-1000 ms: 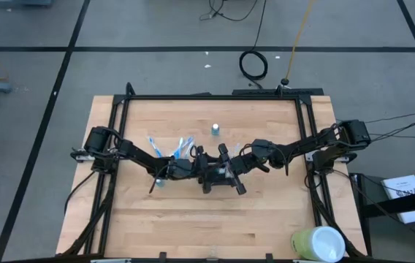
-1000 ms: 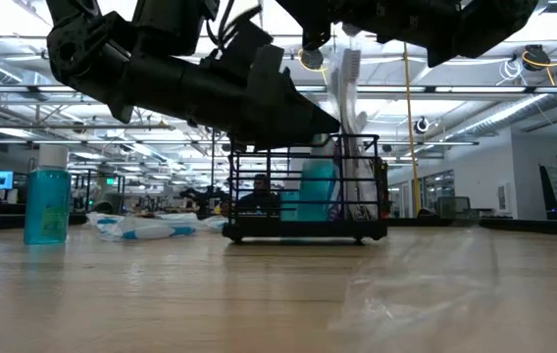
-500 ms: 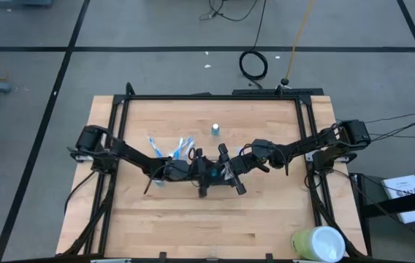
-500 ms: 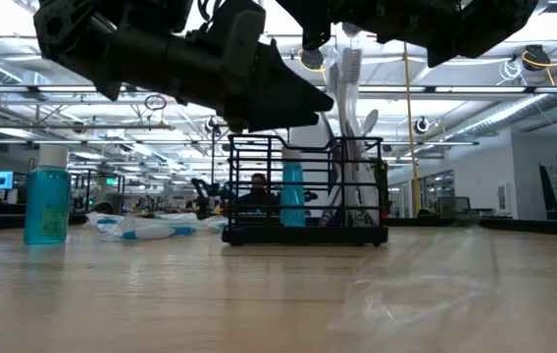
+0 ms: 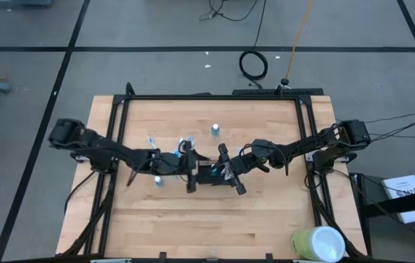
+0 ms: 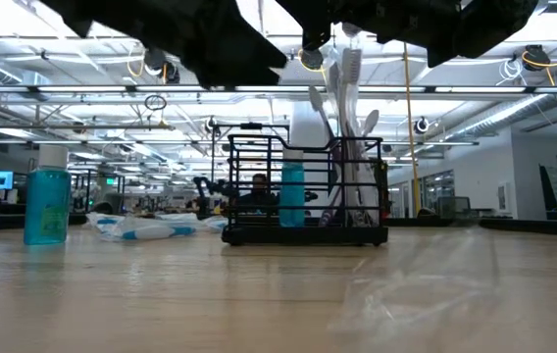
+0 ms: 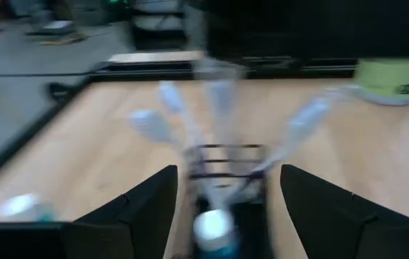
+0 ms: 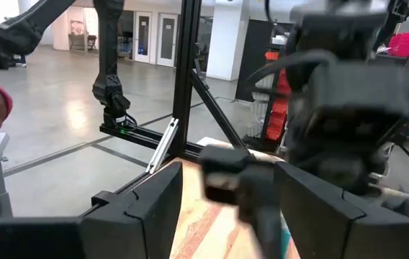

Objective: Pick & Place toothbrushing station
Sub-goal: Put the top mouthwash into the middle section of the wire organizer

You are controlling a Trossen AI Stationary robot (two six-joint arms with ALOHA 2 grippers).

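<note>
Withdrawn leftward since the earlier frame, the left gripper (image 5: 191,174) now hovers beside the holder (image 6: 305,191), fingers spread and empty. Right gripper (image 5: 229,175), fingers apart, is at the holder's other side. Toothbrushes (image 6: 345,88) stand inside; a wooden table (image 5: 266,212) supports it.

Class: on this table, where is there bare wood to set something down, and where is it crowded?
Bare: the wide front strip of the table and the right rear corner. Crowded: the middle, where both grippers flank the toothbrushing station, with wrapped packets and a small bottle behind.
</note>
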